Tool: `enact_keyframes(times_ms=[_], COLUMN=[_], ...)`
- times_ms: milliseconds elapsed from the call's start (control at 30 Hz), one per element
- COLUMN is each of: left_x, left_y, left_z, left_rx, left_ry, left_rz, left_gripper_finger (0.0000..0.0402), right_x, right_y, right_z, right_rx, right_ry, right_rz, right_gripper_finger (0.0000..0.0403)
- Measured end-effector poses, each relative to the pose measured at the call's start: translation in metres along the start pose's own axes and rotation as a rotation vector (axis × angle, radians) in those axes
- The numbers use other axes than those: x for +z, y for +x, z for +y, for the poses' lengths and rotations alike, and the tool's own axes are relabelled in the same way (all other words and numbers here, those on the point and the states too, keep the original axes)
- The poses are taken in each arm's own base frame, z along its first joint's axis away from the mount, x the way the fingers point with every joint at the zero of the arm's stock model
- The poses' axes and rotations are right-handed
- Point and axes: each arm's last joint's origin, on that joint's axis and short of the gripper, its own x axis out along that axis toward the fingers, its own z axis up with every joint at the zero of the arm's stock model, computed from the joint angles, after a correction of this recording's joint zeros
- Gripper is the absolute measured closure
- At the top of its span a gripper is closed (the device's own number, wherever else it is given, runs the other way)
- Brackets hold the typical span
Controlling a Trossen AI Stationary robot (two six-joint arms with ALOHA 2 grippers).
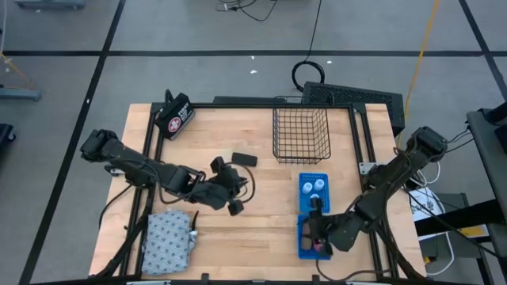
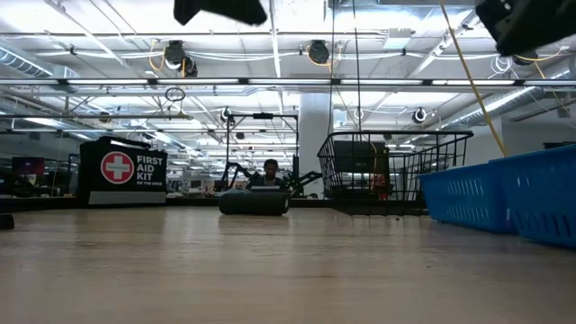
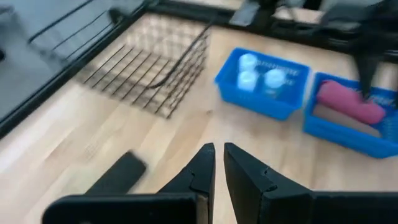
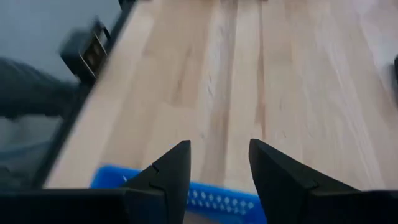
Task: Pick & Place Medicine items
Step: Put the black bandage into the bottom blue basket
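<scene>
The black oblong piece point(image 1: 244, 160) lies flat on the wood to the left of the wire basket, and also shows in the low view point(image 2: 255, 202) and the left wrist view point(image 3: 118, 175). My left gripper point(image 1: 235, 190) point(image 3: 219, 155) hovers near it, shut and empty. Three white bottles point(image 3: 260, 70) point(image 1: 315, 187) stand in the far blue tray point(image 1: 304, 198). The pink piece point(image 3: 349, 102) and the brown piece point(image 3: 341, 119) lie in the near blue tray point(image 1: 303, 245). My right gripper point(image 1: 317, 226) point(image 4: 219, 163) is open and empty above that tray. The patterned pouch point(image 1: 169, 237) lies flat at the table's near left.
The wire basket point(image 1: 301, 134) stands at the far middle of the table, and the black first aid case point(image 1: 174, 117) at the far left corner. Bare wood lies between the pouch and the blue trays. A dark frame edges the table.
</scene>
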Motion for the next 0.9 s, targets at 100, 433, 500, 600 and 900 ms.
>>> enact_keyframes(times_ms=[100,433,500,600,900], left_x=[-0.001,0.005,0.003,-0.001,-0.035], left_y=[0.003,0.029,0.046,0.076,0.158], left_z=[0.006,0.036,0.047,0.066,0.136], left_rx=[0.020,0.129,0.149,0.105,0.028], left_ry=[-0.028,-0.044,-0.055,-0.032,0.136], left_rz=[0.031,0.091,0.142,0.252,0.559], left_gripper_finger=[0.0357,0.0258,0.0216,0.0154,0.0059], right_x=[0.007,0.004,-0.003,-0.012,-0.036], right_y=[-0.008,-0.044,-0.046,-0.049,-0.052], right_z=[-0.002,-0.026,-0.031,-0.039,-0.055], right_rx=[0.016,0.008,0.005,-0.009,0.013], right_ry=[0.023,0.068,0.061,0.086,0.083], right_rz=[-0.047,-0.158,-0.163,-0.210,-0.393], right_gripper_finger=[0.0253,0.0264,0.0264,0.0264,0.0266])
